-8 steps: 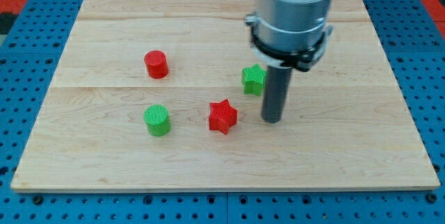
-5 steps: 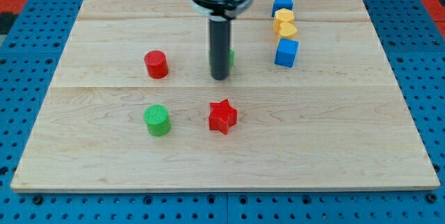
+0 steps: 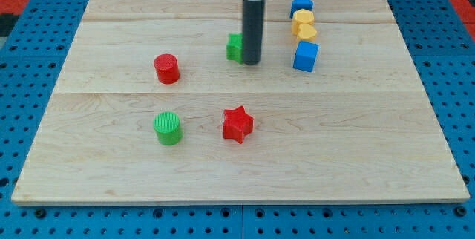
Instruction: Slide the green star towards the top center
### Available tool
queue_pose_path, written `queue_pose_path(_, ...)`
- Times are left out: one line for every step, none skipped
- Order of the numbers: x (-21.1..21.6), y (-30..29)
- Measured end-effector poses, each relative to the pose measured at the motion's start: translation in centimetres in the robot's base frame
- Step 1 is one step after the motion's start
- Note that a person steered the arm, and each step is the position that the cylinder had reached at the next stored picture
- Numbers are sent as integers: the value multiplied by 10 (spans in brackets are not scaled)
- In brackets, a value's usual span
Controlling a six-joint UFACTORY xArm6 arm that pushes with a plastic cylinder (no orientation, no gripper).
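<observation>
- My tip (image 3: 251, 62) is sitting just right of the green star (image 3: 234, 47), touching or nearly touching it, with the rod hiding the star's right half.
- The green star is lying in the far half of the wooden board (image 3: 111, 172), about centred left to right and a little short of the far edge.
- There is no pincer on this arm, so nothing is being clenched or released; the rod is only pressing sideways against things.
- To do the step well, I judge the tip should be coming round to the star's near side and pushing straight away, since a push from the right would be sending it leftward.
- A star's points can make it spin off a rod, so a slow, centred push looks safer.
- The blocks are looking like smooth, plain-coloured pieces: a red cylinder (image 3: 167, 69), a green cylinder (image 3: 168, 128) and a red star (image 3: 237, 124).
- At the far right a blue block (image 3: 300, 4), two yellow blocks (image 3: 303, 25) and a blue cube (image 3: 305, 56) are standing in a column.
- The board is showing pale, smooth grain.
</observation>
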State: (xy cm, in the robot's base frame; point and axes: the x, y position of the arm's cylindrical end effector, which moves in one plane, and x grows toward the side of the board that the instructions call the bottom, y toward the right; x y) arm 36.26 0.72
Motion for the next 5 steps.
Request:
queue_pose_path(-18, -30)
queue_pose_path(-14, -38)
queue_pose_path(-25, -41)
queue_pose_path(-41, -41)
queue_pose_path(-40, -53)
